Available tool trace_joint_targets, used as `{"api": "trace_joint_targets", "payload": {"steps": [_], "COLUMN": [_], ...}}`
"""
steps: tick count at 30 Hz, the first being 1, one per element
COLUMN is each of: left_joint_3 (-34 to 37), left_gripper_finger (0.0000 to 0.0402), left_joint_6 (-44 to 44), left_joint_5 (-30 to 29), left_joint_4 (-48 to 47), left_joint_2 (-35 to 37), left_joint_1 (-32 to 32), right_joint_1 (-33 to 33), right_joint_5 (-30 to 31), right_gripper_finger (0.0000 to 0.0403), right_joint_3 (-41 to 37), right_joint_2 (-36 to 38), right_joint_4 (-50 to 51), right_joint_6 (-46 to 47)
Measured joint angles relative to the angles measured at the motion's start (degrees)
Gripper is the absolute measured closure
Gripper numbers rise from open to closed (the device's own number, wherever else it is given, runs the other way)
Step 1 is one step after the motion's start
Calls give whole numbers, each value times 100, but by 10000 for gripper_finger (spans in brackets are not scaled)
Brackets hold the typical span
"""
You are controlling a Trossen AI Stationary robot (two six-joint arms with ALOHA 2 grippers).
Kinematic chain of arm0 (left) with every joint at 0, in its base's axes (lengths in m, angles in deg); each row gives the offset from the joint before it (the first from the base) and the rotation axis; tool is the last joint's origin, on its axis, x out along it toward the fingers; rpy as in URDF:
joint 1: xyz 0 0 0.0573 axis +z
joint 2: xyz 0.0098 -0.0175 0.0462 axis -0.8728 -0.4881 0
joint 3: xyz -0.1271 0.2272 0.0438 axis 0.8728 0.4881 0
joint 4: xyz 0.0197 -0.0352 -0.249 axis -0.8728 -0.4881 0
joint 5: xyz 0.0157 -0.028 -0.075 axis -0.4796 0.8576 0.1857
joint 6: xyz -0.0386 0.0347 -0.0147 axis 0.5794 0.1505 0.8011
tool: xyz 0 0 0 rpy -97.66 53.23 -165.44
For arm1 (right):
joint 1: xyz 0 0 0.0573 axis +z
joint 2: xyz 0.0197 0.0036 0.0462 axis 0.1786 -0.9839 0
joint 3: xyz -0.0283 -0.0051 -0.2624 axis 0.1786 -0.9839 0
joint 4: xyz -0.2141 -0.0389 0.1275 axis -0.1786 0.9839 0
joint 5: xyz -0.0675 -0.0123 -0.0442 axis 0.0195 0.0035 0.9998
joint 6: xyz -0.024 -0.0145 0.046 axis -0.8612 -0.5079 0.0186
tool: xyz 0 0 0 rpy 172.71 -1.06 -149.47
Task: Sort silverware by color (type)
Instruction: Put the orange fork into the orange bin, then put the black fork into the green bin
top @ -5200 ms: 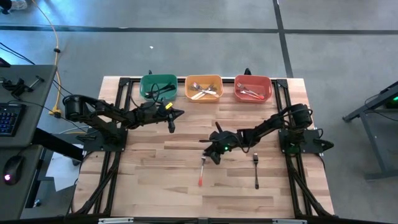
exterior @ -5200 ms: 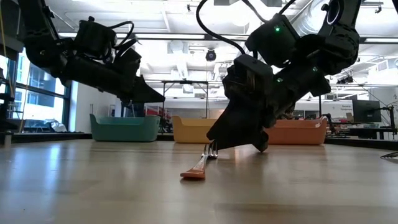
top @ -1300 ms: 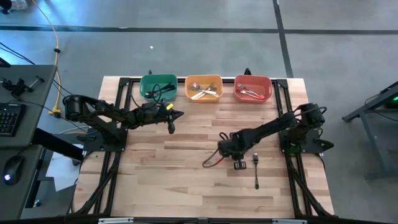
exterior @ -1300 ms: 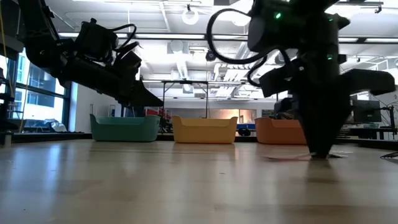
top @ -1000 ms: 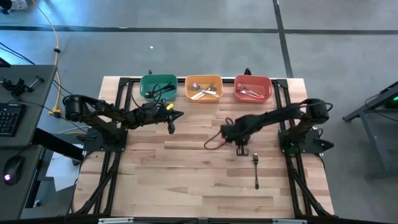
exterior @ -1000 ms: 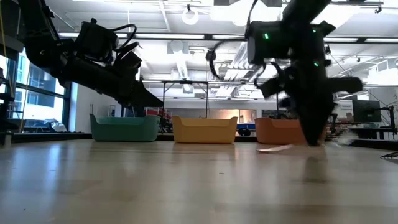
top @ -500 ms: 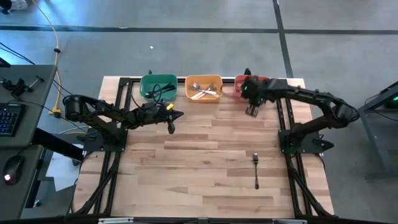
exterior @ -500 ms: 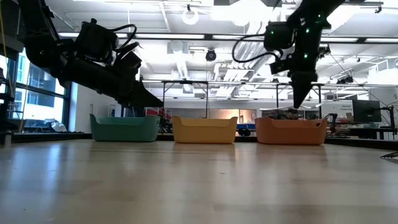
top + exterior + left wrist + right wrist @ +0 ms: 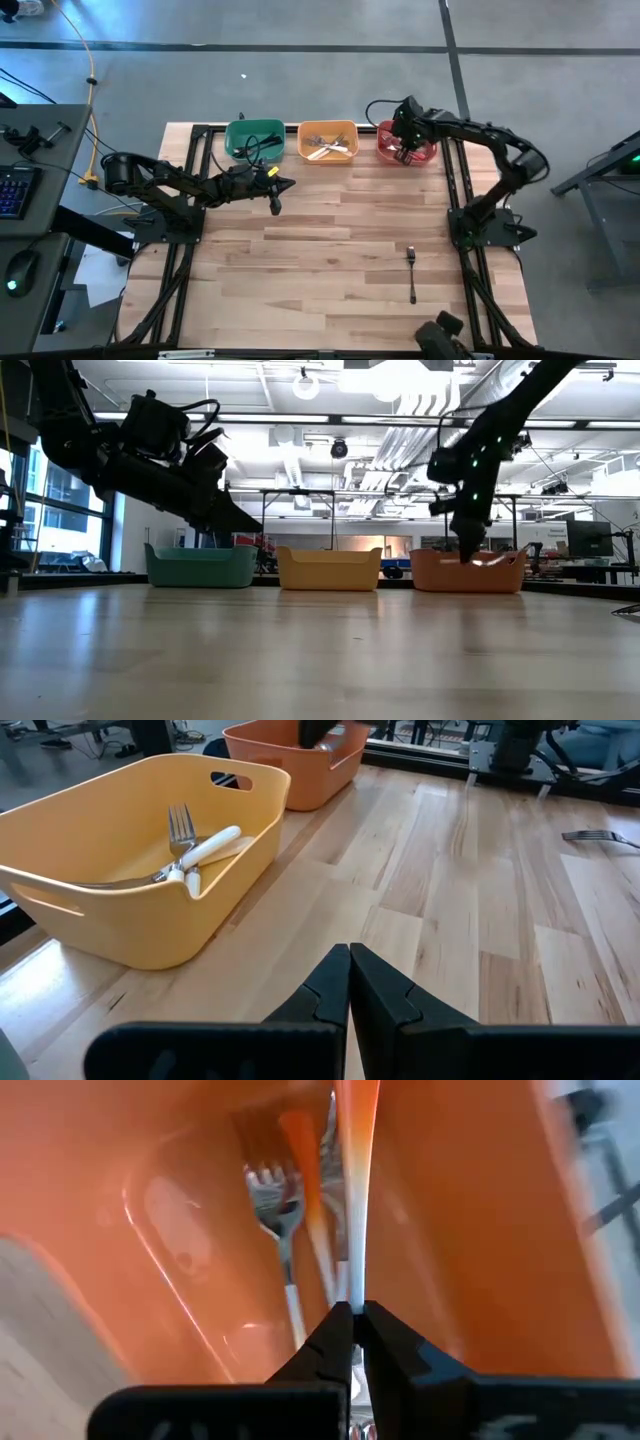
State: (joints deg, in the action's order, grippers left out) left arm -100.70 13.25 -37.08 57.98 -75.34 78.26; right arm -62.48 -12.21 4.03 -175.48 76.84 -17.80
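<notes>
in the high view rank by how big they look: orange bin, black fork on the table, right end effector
1. orange bin, largest.
2. right end effector; partly hidden over the red bin, nearer the camera, so this ranking is unsure.
3. black fork, long but very slim.

The right gripper (image 9: 351,1312) points down into the red bin (image 9: 470,1230), its two dark fingers (image 9: 325,1342) closed on the slim red handle of a utensil (image 9: 355,1170). Beside that handle, a fork (image 9: 275,1210) with a metal head and red handle lies on the bin floor
</notes>
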Motion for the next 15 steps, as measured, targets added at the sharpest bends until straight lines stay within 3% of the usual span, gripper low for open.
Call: {"api": "trace_joint_targets", "payload": {"steps": [7,15], "left_joint_3": [0,0], "left_gripper_finger": [401,401], "left_joint_6": [2,4], "left_joint_5": [0,0], "left_joint_4": [-2,-2], "left_joint_2": [0,0], "left_joint_1": [1,0], "right_joint_1": [-97,82], "right_joint_5": [-17,201], "right_gripper_finger": [395,307], "right_joint_3": [0,0], "right_joint_2": [-508,203], "right_joint_4": [-55,107], "right_joint_6": [291,1160]}}
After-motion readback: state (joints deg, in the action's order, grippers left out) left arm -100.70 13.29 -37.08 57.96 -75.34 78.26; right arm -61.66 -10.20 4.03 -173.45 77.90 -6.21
